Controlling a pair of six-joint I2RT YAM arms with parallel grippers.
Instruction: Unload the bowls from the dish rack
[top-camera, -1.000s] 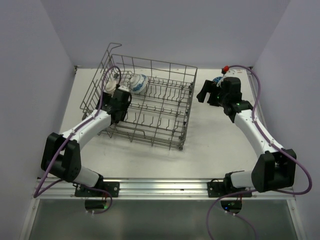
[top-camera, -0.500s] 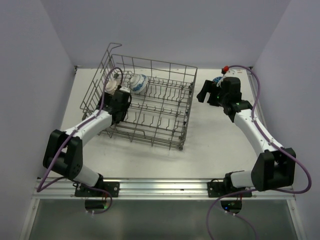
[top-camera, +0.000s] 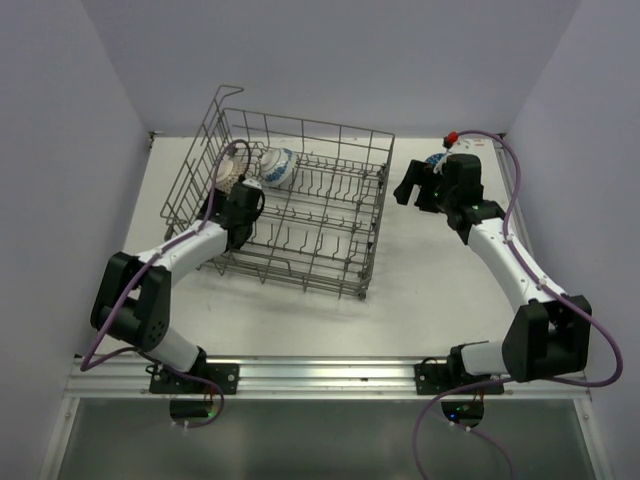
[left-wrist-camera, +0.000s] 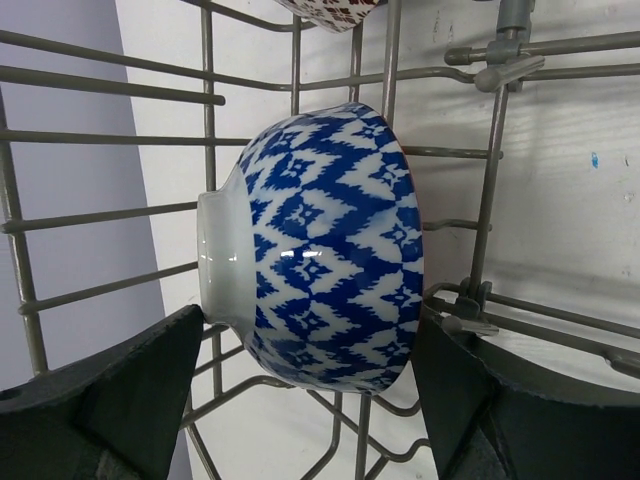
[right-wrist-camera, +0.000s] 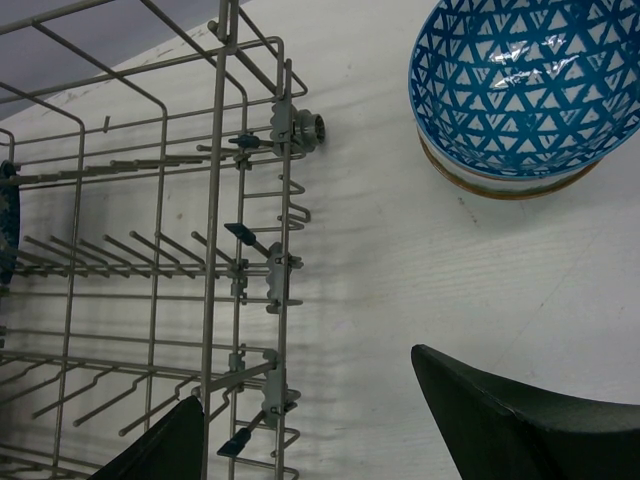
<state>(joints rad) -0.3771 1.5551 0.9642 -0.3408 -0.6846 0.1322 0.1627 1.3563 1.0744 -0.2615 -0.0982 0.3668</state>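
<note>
The wire dish rack (top-camera: 372, 240) stands left of centre. A blue-and-white patterned bowl (top-camera: 277, 167) stands on edge at its back left, beside a red-patterned bowl (top-camera: 231, 171). My left gripper (top-camera: 248, 190) is inside the rack, open. In the left wrist view the blue-and-white bowl (left-wrist-camera: 320, 250) sits between the two fingers (left-wrist-camera: 130, 400) with small gaps, and the red-patterned bowl's edge (left-wrist-camera: 330, 8) shows at the top. My right gripper (top-camera: 413, 190) is open and empty above the table right of the rack (right-wrist-camera: 215, 250).
A blue triangle-patterned bowl (right-wrist-camera: 520, 85) sits stacked on another bowl on the table at the back right (top-camera: 437, 160). Purple walls close in the table on three sides.
My left gripper has moved lower in the rack, bringing its open jaws around the blue-and-white bowl. The right arm has not moved.
</note>
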